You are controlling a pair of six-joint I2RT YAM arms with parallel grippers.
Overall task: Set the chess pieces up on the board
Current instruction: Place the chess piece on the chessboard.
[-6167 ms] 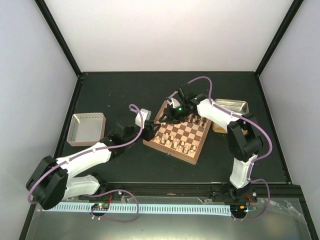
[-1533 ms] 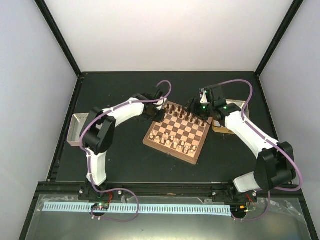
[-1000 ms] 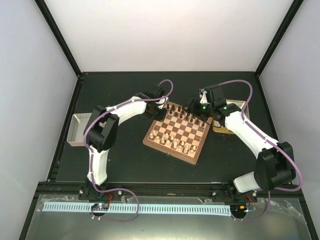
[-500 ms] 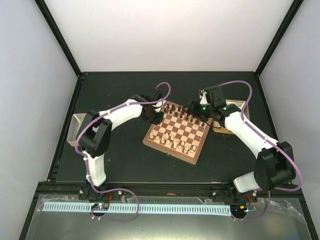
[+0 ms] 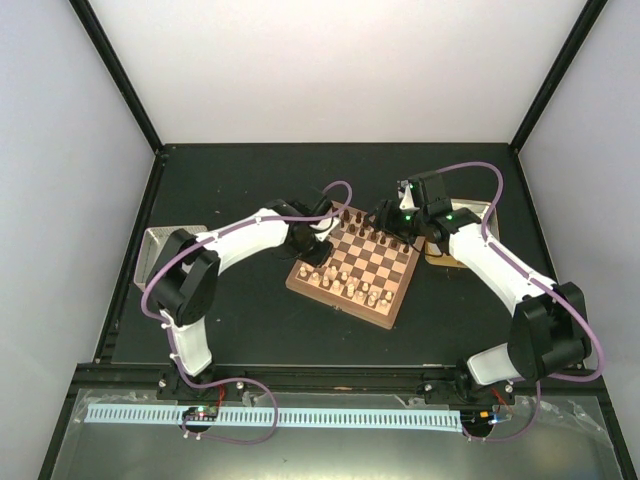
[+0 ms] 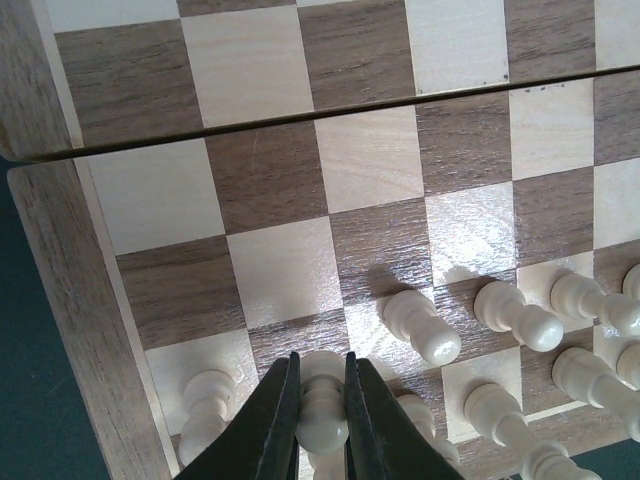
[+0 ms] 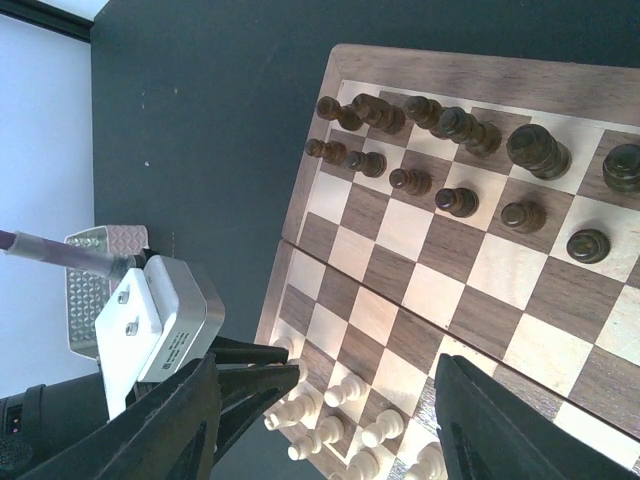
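Left wrist view: pinching one cream chess piece (image 6: 322,405) in the left gripper (image 6: 322,388), among the pale ranks (image 6: 512,316) by the board's (image 6: 70,300) left corner; hanging the right gripper (image 7: 325,380) spread, empty, near its far edge. Probably seating it: next requiring upright release clear of neighbours.

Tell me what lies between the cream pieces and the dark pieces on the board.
Only bare checkered squares of the board. The cream pieces and dark pieces stand at opposite ends, with the middle rows empty. The right wrist view shows it best.
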